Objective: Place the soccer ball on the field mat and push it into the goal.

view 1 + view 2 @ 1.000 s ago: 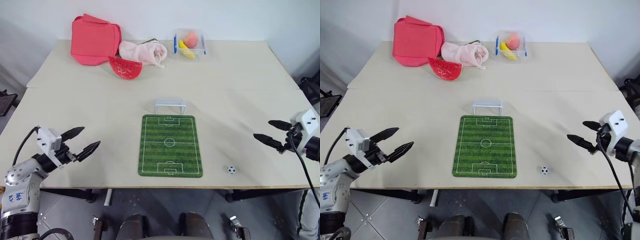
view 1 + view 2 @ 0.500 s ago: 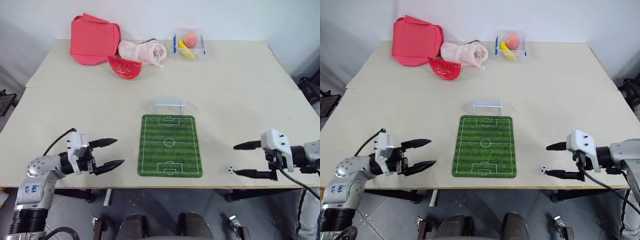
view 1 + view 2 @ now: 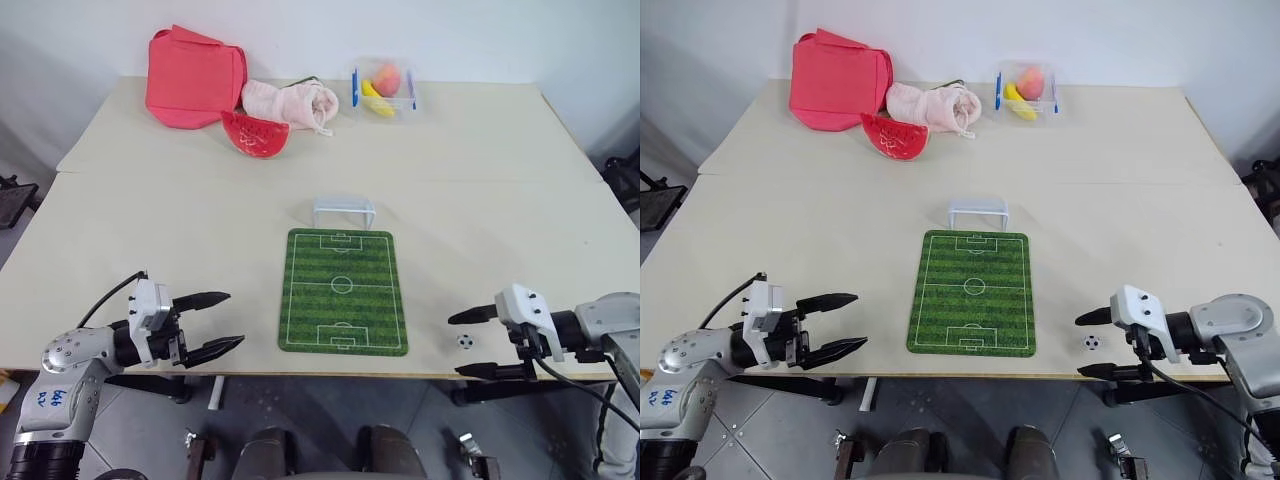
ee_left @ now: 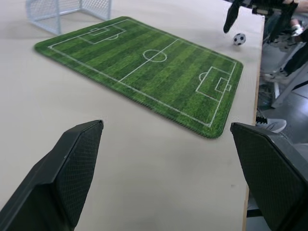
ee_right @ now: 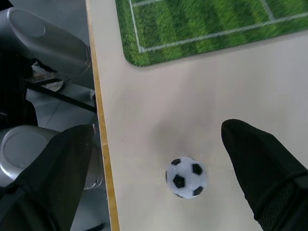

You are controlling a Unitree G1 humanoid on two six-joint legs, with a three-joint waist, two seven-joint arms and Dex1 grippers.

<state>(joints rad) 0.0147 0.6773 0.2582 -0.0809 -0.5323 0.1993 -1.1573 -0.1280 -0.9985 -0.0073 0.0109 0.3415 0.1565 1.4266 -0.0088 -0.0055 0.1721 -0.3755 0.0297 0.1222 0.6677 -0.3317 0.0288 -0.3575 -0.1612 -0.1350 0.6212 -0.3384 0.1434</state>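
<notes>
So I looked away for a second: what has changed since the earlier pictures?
The right end effector swung in and down to straddle the soccer ball, fingers open, nothing gripped. The left end effector shifted inward, open. The ball, field mat and goal stayed put.

Both grippers [image 3: 212, 321] [image 3: 475, 343] low, jaws spread wide.

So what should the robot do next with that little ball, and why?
Probably close the right pincer on the soccer ball. The ball sits on the bare table near the front edge, off the field mat, and the open fingers already bracket it with gaps on both sides. It has to be gripped before it can go onto the mat.
</notes>
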